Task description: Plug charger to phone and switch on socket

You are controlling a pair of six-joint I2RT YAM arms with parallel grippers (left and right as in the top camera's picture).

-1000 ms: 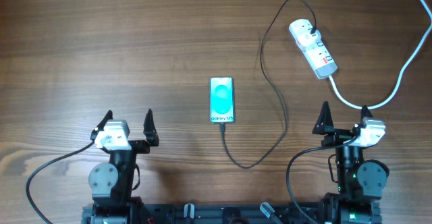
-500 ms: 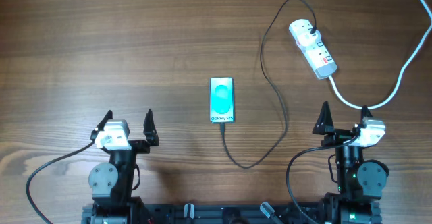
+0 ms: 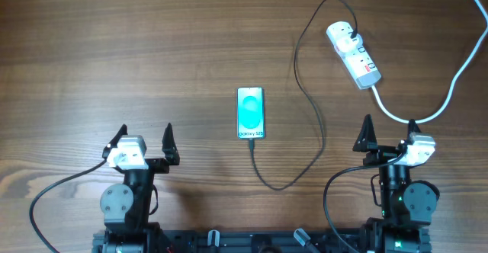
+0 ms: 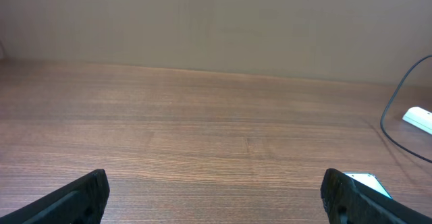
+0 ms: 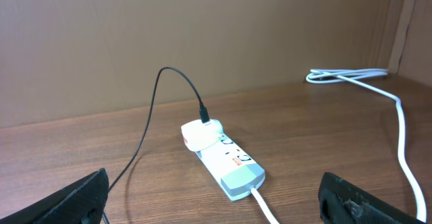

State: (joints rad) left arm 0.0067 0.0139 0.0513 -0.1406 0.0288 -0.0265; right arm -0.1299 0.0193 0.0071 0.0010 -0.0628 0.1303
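Phone [image 3: 251, 113] sits around the middle of the wooden table [image 3: 114, 40] with its screen lit. The charger [image 3: 319, 131] runs from its white plug block [image 3: 339, 33], which is in the power strip [image 3: 358, 59] near the far right corner. It loops toward the near edge and ends right at the phone's near end — can't tell if the tip is actually seated. Left gripper [image 3: 145, 135] and right gripper [image 3: 389, 127] both hang spread wide and empty by the near edge. My guess at what's next: push that tip home, then the right arm reaches over to flip the strip on.
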